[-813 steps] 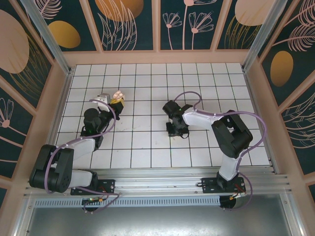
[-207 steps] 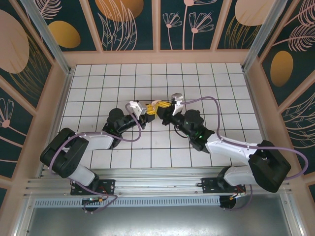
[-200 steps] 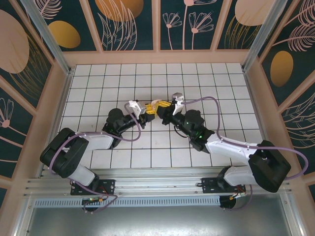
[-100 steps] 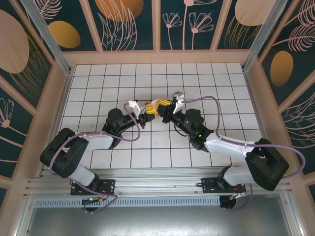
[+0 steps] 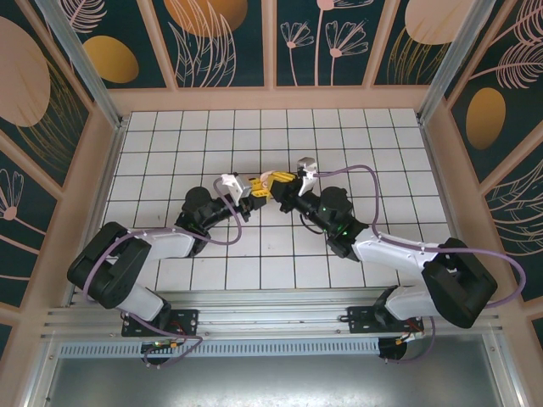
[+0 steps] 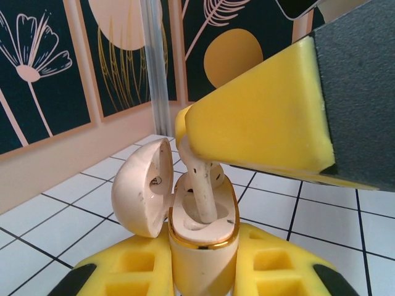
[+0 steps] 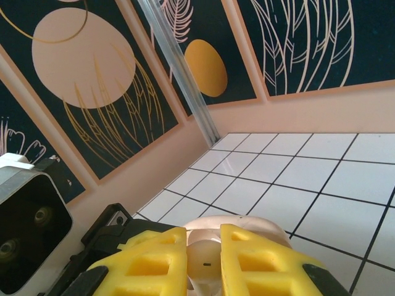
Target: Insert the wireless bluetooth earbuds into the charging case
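Left pincer (image 6: 200, 271): clenched around the charging case (image 6: 203, 231), gripping its lower half.
Charging case: open, hinged half leaning left.
Earbud (image 6: 202, 191): directly above the case, stem dipped into its hollow.
Right pincer (image 7: 203, 246): just right of the case, clenched on the earbud.

No text, label, brand or number can be read. The wall panels (image 5: 212, 42) from 9 through 12 to 3 o'clock carry drawn flowers and leaves without lettering.
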Tool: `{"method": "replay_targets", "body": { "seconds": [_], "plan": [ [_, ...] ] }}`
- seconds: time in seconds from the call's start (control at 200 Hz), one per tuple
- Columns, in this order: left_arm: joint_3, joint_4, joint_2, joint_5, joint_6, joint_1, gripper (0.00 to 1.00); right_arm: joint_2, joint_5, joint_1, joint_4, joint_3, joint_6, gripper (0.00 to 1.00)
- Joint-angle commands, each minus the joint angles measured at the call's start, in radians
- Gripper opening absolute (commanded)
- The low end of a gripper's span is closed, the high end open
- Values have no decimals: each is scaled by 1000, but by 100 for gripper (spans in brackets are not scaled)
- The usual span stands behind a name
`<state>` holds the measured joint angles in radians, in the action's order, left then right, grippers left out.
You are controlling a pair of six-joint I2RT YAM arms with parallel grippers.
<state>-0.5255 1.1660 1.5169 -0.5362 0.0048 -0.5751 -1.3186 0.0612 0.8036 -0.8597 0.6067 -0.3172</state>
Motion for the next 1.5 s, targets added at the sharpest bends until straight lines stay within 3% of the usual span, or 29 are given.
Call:
{"method": "replay_targets", "body": {
  "seconds": [0.0,0.721,1.156,1.491],
  "plan": [
    [-5,81,-36,-2,49,-7,18,-10,83,9,8,4,-11,16],
    [0,93,-40,5,54,-8,18,-43,113,5,-42,-10,-40,16],
    [3,118,-63,-51,41,-9,18,-19,139,-33,58,-46,-29,16],
    [30,129,-75,26,137,-16,19,-36,153,-25,86,-32,-71,16]
  ]
}}
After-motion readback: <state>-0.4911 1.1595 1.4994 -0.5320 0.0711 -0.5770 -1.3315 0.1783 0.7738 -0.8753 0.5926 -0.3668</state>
